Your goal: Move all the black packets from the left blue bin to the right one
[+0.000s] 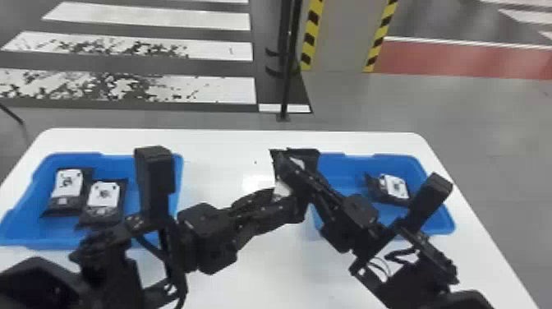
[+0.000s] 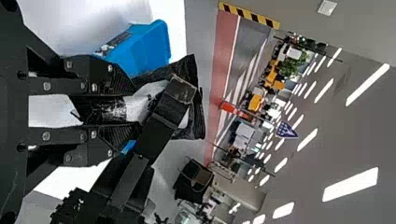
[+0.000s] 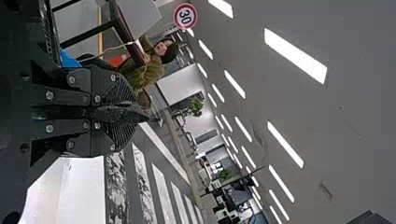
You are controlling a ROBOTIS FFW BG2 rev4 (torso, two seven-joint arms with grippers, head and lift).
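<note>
Over the gap between the bins, my left gripper (image 1: pixel 288 199) and my right gripper (image 1: pixel 285 162) both hold one black packet (image 1: pixel 312 156) with a white label. In the left wrist view, the left gripper (image 2: pixel 134 108) is shut on the crumpled end of the packet (image 2: pixel 199 114), and the right gripper's fingers (image 2: pixel 164 109) cross its face. The right gripper (image 3: pixel 135 112) has its fingers pressed together on a thin dark part of it. Two labelled packets (image 1: pixel 67 187) lie in the left blue bin (image 1: pixel 22 222); one packet (image 1: pixel 394 188) lies in the right blue bin (image 1: pixel 441 213).
Both bins stand on a white table (image 1: pixel 221 144), with its far edge beyond them. My forearms cross over the bins' near sides. A dark pole (image 1: pixel 287 82) rises from the floor behind the table.
</note>
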